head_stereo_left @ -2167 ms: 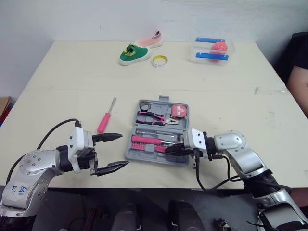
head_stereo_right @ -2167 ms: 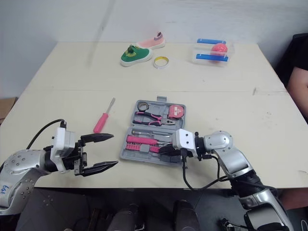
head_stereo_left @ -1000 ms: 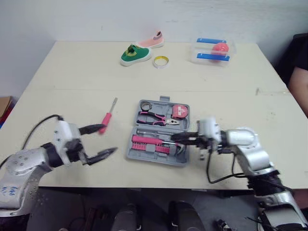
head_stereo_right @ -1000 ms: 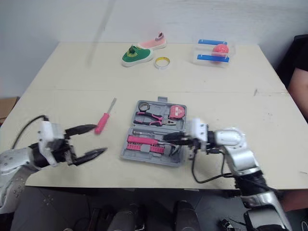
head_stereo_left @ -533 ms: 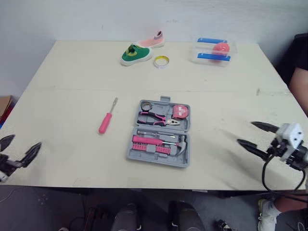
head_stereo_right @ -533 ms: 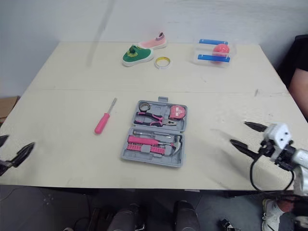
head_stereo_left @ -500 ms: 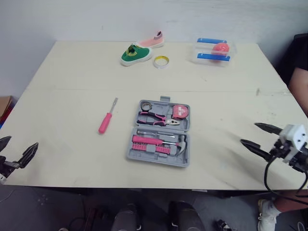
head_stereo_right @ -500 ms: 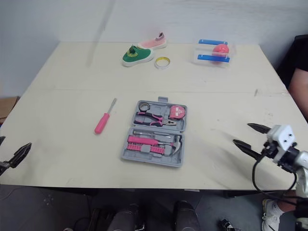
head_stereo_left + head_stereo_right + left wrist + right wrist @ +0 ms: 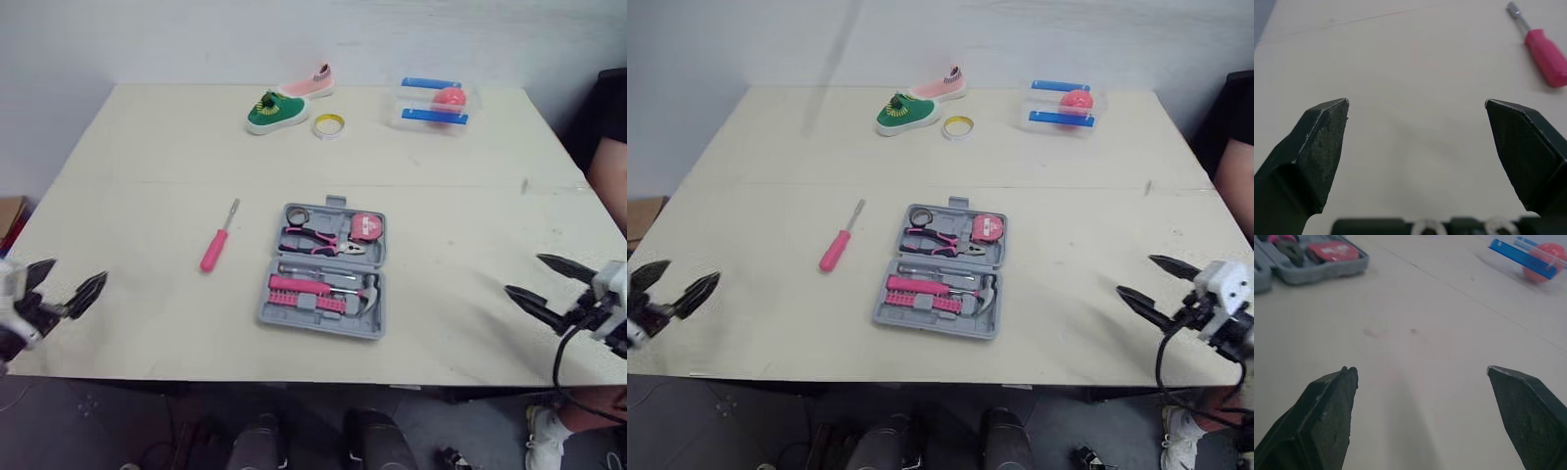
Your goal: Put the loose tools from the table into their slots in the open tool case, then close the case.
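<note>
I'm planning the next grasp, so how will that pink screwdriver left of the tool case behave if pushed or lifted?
The pink screwdriver looks rigid and should lift without bending. Its rounded handle lies on the table, so a sideways push may roll it. The thick handle probably outweighs the thin shaft.

The right claw [image 9: 1420, 368] gapes wide over bare beige counter [image 9: 1415, 303]; well ahead of it lie a grey plastic tool case [image 9: 1320, 276] and a clear plastic box with blue strips [image 9: 1520, 257].
</note>
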